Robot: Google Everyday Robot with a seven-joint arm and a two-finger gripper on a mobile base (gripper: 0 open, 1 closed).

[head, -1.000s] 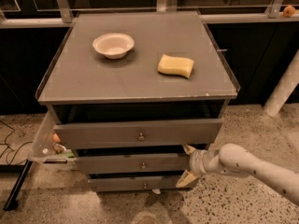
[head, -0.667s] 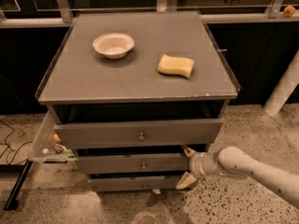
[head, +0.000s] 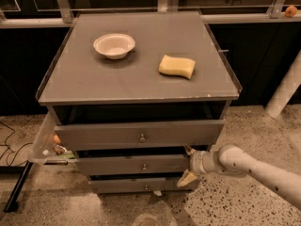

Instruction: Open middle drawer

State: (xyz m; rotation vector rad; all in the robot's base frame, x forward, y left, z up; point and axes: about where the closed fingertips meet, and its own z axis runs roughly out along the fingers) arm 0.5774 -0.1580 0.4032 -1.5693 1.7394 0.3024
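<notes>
The middle drawer (head: 131, 165) is the grey flat front with a small round knob (head: 144, 166), between the wider top drawer (head: 94, 135) and the narrower bottom drawer (head: 122, 185). It stands out a little from the cabinet, less than the top drawer. My gripper (head: 187, 165) is at the middle drawer's right end, reaching in from the right. It is open, with one fingertip (head: 188, 150) above the drawer front's edge and the other below it.
On the cabinet top (head: 141, 79) sit a white bowl (head: 114, 45) and a yellow sponge (head: 177, 66). A clear side bin (head: 47, 142) with small items hangs on the left. A white post (head: 287, 91) stands at the right, and cables lie on the floor at the left.
</notes>
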